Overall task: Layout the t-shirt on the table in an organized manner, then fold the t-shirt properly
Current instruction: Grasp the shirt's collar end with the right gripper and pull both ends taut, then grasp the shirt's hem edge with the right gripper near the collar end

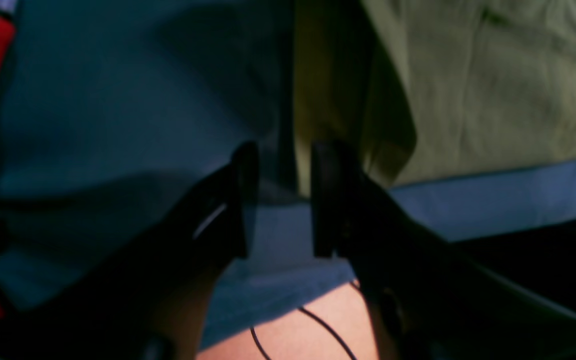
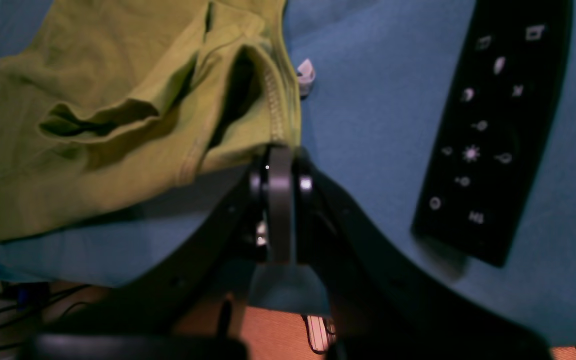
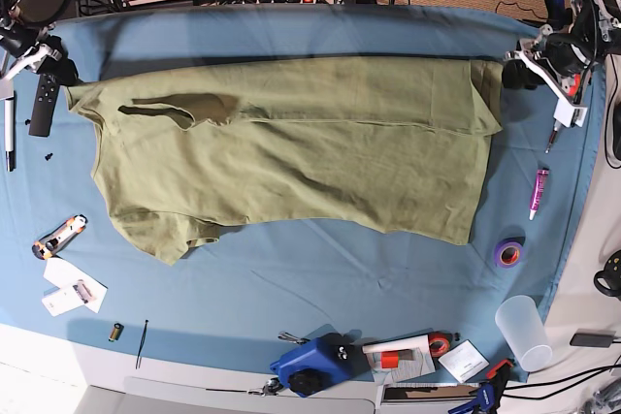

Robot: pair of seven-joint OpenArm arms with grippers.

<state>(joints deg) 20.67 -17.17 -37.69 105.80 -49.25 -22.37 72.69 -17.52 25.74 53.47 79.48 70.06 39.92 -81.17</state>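
Note:
The olive-green t-shirt (image 3: 291, 152) lies spread lengthwise across the blue table (image 3: 291, 283), with one sleeve folded over near its left end. In the base view my right gripper (image 3: 70, 79) is at the shirt's far left corner. The right wrist view shows that gripper (image 2: 280, 152) shut on a stitched edge of the t-shirt (image 2: 118, 115), close to the white neck tag (image 2: 305, 75). My left gripper (image 3: 511, 63) is at the shirt's far right corner. In the left wrist view its fingers (image 1: 285, 150) stand apart, with the t-shirt's (image 1: 493, 85) edge just beyond the tips and nothing gripped.
A black remote (image 2: 493, 130) lies left of my right gripper's fingertips. A pink marker (image 3: 538, 193), purple tape roll (image 3: 508, 253) and plastic cup (image 3: 523, 333) sit along the right side. A utility knife (image 3: 58, 236), paper cards (image 3: 70, 293) and a blue tool (image 3: 310, 364) lie near the front.

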